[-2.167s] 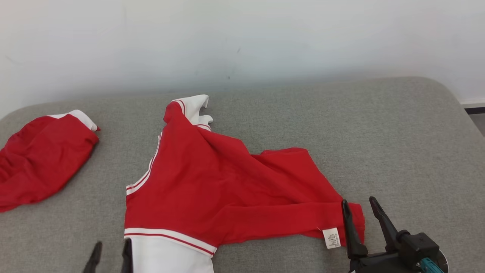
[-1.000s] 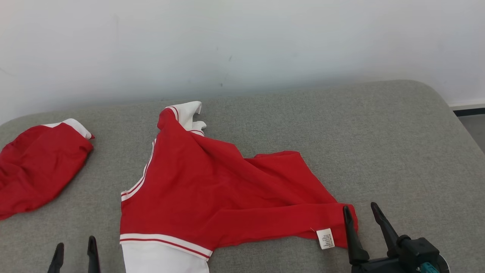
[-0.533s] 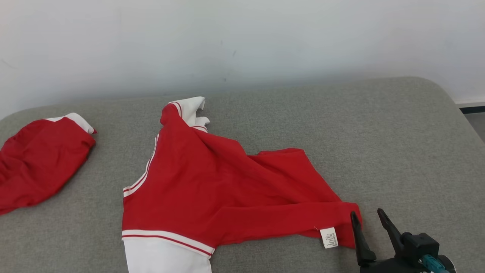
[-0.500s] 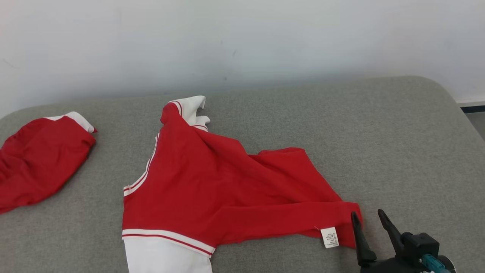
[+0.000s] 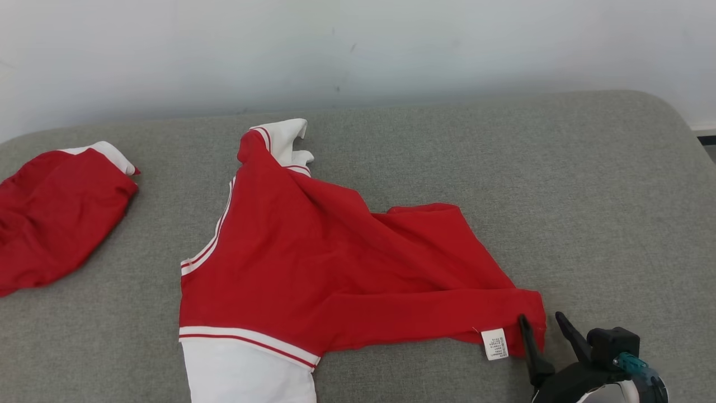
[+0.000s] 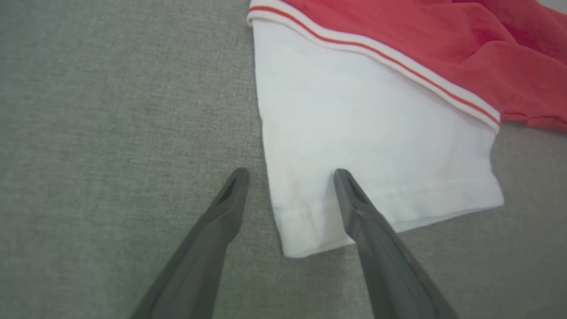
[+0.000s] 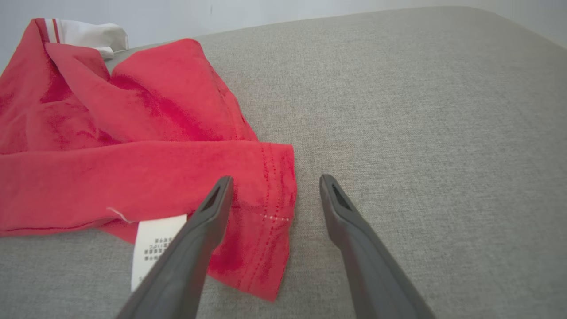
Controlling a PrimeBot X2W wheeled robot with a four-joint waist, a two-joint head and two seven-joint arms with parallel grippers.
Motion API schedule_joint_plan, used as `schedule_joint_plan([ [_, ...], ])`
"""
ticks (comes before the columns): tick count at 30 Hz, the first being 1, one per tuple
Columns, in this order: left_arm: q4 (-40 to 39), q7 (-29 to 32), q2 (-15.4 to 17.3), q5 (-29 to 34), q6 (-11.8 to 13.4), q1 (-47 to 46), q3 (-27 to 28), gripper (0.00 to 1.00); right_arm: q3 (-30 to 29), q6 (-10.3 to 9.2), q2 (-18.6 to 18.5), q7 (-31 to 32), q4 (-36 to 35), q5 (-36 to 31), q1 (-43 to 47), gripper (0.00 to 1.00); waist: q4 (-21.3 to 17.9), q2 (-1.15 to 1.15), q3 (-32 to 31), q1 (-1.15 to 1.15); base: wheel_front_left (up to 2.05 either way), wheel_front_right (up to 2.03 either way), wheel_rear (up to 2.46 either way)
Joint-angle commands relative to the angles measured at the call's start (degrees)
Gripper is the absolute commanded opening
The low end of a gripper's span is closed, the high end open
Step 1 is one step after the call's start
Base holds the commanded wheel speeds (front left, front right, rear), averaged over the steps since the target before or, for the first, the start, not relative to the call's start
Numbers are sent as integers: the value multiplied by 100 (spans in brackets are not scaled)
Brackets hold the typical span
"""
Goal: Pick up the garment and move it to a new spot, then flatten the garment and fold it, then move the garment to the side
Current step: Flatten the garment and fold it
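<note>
Grey upholstered surface (image 5: pixel 587 184) is carrying a red-and-white garment (image 5: pixel 313 263), lying rumpled at its middle, and a second red garment (image 5: pixel 50 218) at the left edge. Right hand (image 5: pixel 541 317) is hovering spread at the garment's red corner; left hand (image 6: pixel 290 170) is straddling, spread, its white panel's edge. White label (image 5: pixel 494 343) is lying beside the right hand.

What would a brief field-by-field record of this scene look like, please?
Surface: grey upholstered surface
Main garment: red-and-white top, spread out, creased
Label: white care label, at the top's right corner
Left claw: open, astride the edge of the white panel
Right claw: open, astride the red corner by the label
Other: second red garment, bunched at far left
</note>
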Motion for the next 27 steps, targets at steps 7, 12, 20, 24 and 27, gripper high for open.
schedule_joint_plan([
  [7, 378, 54, -36, -310, -9, -194, -500, 100, 354, -15, -8, -54, 548, 561, -268, 72, 53, 0, 97, 0, 0, 0, 0],
  [12, 256, 59, 1, -539, -24, -250, -763, 0, 559, -16, -76, -226, 629, 792, -306, 0, 77, 0, 60, 0, 0, 0, 0],
  [20, -871, 7, 78, -809, 10, -15, -399, 0, 673, -16, -191, -350, -20, 860, -14, 0, 52, 0, -152, 0, 0, 0, 0],
  [24, -1342, 8, 255, -888, 9, -263, -356, 0, 724, -16, -243, -348, -522, 940, -54, 0, 28, 0, -191, 0, 0, 0, 0],
  [27, -1517, 7, 490, -1085, 10, -692, -373, 0, 814, -16, -336, -337, -852, 986, -269, 0, 17, 0, -153, 0, 0, 0, 0],
])
